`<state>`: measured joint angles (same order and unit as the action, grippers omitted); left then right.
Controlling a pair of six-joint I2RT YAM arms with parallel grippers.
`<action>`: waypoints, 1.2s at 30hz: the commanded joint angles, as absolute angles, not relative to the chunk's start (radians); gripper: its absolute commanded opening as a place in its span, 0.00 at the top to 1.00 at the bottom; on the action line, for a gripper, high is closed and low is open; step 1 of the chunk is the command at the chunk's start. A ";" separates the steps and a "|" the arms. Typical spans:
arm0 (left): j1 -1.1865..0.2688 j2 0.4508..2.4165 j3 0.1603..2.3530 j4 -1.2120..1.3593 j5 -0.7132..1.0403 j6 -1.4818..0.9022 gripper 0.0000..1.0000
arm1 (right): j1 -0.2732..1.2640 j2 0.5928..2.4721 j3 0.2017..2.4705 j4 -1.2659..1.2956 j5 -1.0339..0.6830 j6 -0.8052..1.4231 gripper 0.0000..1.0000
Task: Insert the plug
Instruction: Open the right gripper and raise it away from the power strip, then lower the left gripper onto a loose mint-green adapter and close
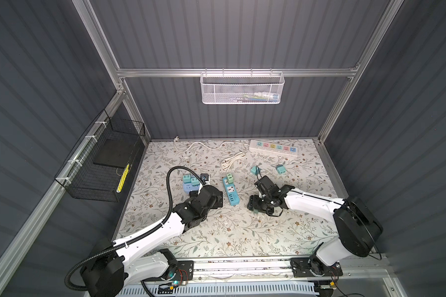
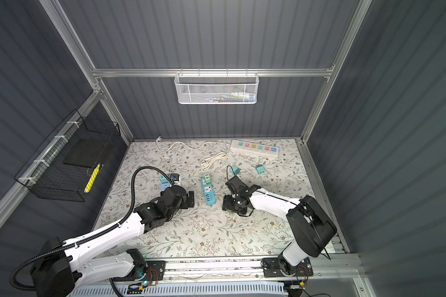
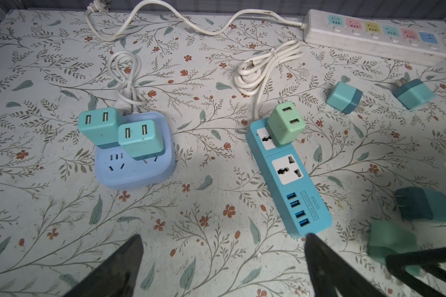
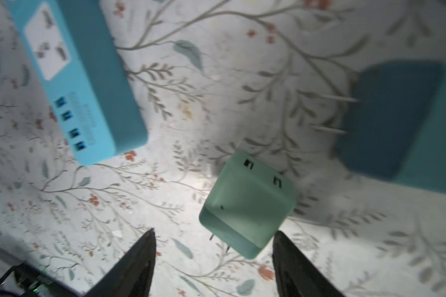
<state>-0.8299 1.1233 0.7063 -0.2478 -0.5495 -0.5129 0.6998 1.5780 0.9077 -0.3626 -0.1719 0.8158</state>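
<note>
Right gripper [image 4: 214, 232]: fingers [image 4: 139, 262] stand apart and grip nothing, tips low over the floral mat [image 4: 242, 64].
Mint-green charger plug [image 4: 245, 205]: lies tilted on the mat just ahead of the right fingertips. Its prong end faces them and its USB-port end faces away. Its near corner sits between the tips, close to one finger and well clear of the other. Whether it touches that finger cannot be told.
Dark teal charger [image 4: 397, 120]: on its side beyond the plug, outside the finger the plug is close to, prongs pointing back across the gap.
Blue power strip [image 4: 88, 102]: beyond and outside the opposite right finger, USB-port end nearest it.
Left gripper [image 3: 223, 237]: fingers wide apart and empty, only mat between them.
Strip sockets, left wrist view: the USB end lies just beside one left fingertip. The middle universal socket is free, and a pale green charger [image 3: 285, 126] stands in the far one.
Lavender socket block [image 3: 137, 172]: ahead of the other left finger, two teal chargers [image 3: 98, 126] plugged in side by side.
Far from both grippers: white power strip [image 3: 376, 36] with coloured sockets, and two loose teal adapters [image 3: 344, 96] near it.
</note>
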 commanded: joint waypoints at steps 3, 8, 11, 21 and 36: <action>-0.826 1.120 0.767 -0.278 -0.552 -0.480 0.03 | 0.706 1.562 0.943 -0.267 -0.303 0.903 0.28; -0.827 1.176 0.797 -0.235 -0.451 -0.438 0.07 | 0.697 1.485 0.936 -0.363 -0.171 0.837 0.28; -0.828 1.272 0.878 -0.253 -0.322 -0.400 0.16 | 0.644 1.428 0.908 -0.421 -0.101 0.777 0.28; -0.964 1.643 1.178 -0.393 -0.155 -0.368 0.31 | 0.339 1.222 0.740 -0.428 -0.114 0.602 0.28; -1.028 1.985 1.493 -0.676 -0.144 -0.338 0.37 | 0.292 1.143 0.691 -0.430 -0.146 0.573 0.27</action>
<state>-1.0252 1.9560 1.4559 -0.5892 -0.1364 -0.3573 0.2958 1.1522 0.7074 -0.4171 -0.1390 0.5873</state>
